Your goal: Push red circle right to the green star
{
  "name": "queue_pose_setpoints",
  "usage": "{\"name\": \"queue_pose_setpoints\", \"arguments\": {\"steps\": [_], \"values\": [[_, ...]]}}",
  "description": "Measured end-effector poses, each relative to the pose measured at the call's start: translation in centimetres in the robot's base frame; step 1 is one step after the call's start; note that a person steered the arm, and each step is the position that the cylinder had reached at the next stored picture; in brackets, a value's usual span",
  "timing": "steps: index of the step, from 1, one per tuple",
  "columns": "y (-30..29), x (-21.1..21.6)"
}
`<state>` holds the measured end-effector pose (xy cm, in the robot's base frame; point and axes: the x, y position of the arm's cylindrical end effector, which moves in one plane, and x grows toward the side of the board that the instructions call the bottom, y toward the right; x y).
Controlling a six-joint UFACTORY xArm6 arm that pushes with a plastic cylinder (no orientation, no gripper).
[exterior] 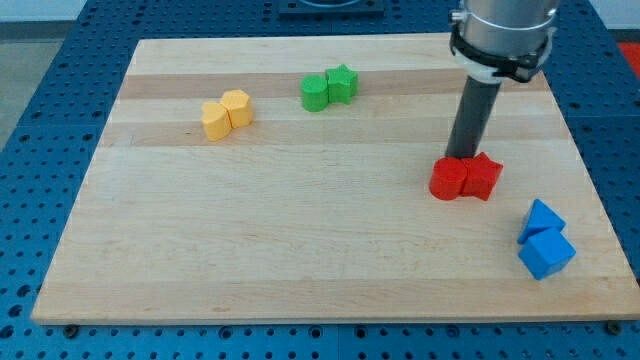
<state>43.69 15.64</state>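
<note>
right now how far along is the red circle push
Nothing looks done yet: the red circle sits beside the red star, far from the green star up at the view's top. In hand: my tip stands just behind the red pair. The whole push remains.

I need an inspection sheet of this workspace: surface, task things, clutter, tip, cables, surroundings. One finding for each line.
Surface: wooden board, flat.
Task things: red circle touching a red star on its right; green star near the view's top, touching a green circle.
Clutter: two yellow blocks and two blue blocks, each pair touching.
Tip: my tip is just behind the red pair.
Cables: nothing seen.
Surroundings: blue perforated table.
</note>
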Motion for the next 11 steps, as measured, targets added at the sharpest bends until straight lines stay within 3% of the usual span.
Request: {"name": "queue_pose_setpoints", "arguments": {"steps": [4, 6, 8, 11], "values": [[2.2, 4.1], [-0.1, -0.1], [-5.1, 0.6], [-4.7, 3.7]]}}
